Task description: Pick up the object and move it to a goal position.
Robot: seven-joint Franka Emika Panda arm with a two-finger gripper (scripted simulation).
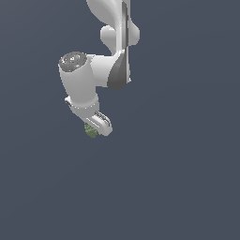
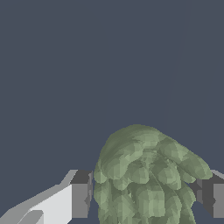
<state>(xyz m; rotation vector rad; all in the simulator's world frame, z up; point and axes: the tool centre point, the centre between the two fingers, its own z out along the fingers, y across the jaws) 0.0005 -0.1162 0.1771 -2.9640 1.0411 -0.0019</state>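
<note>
Apparently the pick-up is done — the pincer is closed on the olive-green lump, its fingers pressing either side in the wrist view; no desk contact is discernible; carrying it to the goal — unmarked in either view — remains.

lump cut off below, tool partly hiding lump

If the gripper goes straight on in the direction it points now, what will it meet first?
The gripper already has the green lump between its fingers. Beyond the lump, both views show only plain dark background, so the way looks free, though depth is unclear.
</note>
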